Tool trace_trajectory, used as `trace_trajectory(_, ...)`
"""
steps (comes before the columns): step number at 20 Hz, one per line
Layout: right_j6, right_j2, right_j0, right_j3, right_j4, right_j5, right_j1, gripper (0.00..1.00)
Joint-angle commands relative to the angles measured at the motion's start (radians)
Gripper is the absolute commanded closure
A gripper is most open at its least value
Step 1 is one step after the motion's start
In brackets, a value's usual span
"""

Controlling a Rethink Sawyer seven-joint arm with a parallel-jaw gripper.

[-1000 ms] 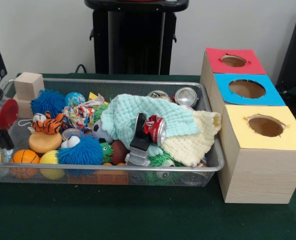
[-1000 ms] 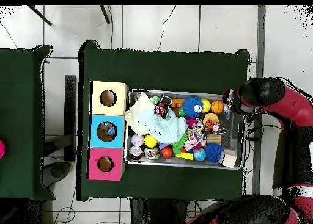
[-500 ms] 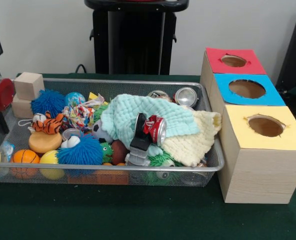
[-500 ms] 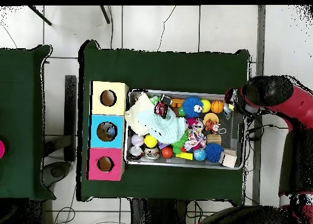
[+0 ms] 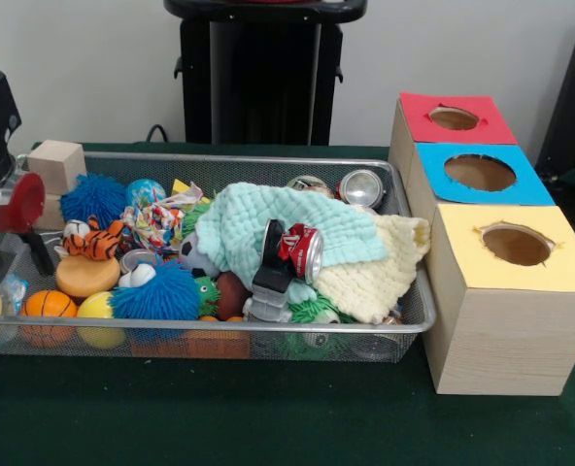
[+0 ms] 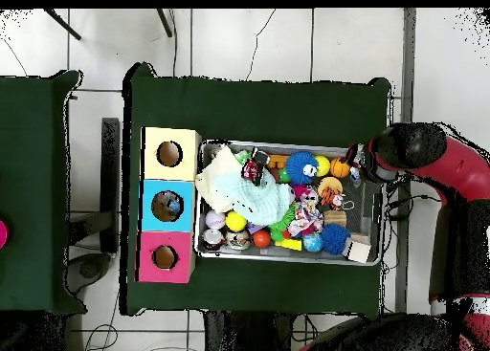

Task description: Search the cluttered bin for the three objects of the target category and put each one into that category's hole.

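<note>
Since half a second ago the gripper (image 5: 16, 254) has stayed over the bin's (image 5: 268, 335) end by the wooden blocks (image 5: 56, 165), its dark fingers (image 5: 41, 254) hanging just above the toys there. They stand apart and hold nothing. A crushed red can (image 5: 303, 250) lies on the mint cloth (image 5: 268, 225) mid-bin; two more cans (image 5: 361, 186) rest at the corner nearest the boxes. From the front, the red (image 5: 455, 117), blue (image 5: 480, 173) and yellow (image 5: 516, 245) holes sit in a row beside the bin. From overhead, the red arm (image 6: 431, 156) reaches in from the opposite end, and the gripper's fingers cannot be made out.
</note>
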Motion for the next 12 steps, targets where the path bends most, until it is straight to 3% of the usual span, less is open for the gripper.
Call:
trace_trajectory(1, -0.152, 0.067, 0.000, 0.062, -0.029, 0.001, 0.043, 0.00)
trace_trajectory(12, -0.138, 0.062, 0.001, 0.068, -0.031, -0.007, 0.053, 0.00)
